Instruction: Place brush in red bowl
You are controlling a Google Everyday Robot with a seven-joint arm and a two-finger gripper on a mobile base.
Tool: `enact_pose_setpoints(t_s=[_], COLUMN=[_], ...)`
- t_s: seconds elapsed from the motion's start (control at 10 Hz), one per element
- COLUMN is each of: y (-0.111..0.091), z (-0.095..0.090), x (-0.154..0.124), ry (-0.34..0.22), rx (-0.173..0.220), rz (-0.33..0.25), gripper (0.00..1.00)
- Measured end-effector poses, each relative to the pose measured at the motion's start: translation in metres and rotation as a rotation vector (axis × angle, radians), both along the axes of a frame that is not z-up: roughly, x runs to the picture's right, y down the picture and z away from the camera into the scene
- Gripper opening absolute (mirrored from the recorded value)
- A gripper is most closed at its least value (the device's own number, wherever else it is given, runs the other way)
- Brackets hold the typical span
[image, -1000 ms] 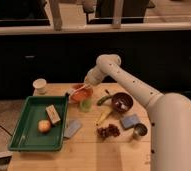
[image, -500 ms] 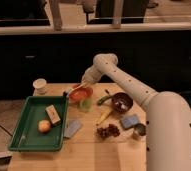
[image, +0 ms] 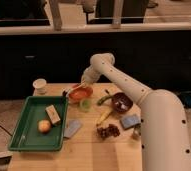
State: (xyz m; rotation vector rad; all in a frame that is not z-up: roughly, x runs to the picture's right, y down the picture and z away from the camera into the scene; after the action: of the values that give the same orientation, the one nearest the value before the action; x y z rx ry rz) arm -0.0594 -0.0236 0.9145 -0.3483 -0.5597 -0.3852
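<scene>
The red bowl (image: pixel 80 93) sits on the wooden table (image: pixel 84 150) just right of the green tray's far corner. My gripper (image: pixel 83 83) hangs directly over the bowl's far rim, at the end of the white arm that bends down from its elbow (image: pixel 102 62). A slim pale piece (image: pixel 66 92) that looks like the brush's handle shows at the bowl's left rim. I cannot tell whether it is held or resting there.
A green tray (image: pixel 24 131) on the left holds an orange fruit (image: pixel 44 126) and a tan block (image: pixel 52 114). A white cup (image: pixel 39 85) stands behind it. Near the red bowl are a small green cup (image: pixel 84 104), a maroon bowl (image: pixel 121 102), a yellow-green banana-like piece (image: pixel 104 116), dark grapes (image: pixel 108 131) and two blue-grey sponges (image: pixel 72 128) (image: pixel 130 121).
The arm's elbow has shifted slightly left and the gripper has stayed over the red bowl. The objects on the table have not moved.
</scene>
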Motion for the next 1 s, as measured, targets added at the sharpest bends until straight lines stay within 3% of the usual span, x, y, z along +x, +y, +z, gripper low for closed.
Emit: enact_pose_setpoints(t_s=[0.2, 1.0], y=[0.0010, 0.0032], z=[0.0018, 0.0057], x=[-0.0007, -0.0030], ry=[0.001, -0.020], rx=[-0.009, -0.042], rz=[-0.003, -0.013], gripper=[0.80, 0.80])
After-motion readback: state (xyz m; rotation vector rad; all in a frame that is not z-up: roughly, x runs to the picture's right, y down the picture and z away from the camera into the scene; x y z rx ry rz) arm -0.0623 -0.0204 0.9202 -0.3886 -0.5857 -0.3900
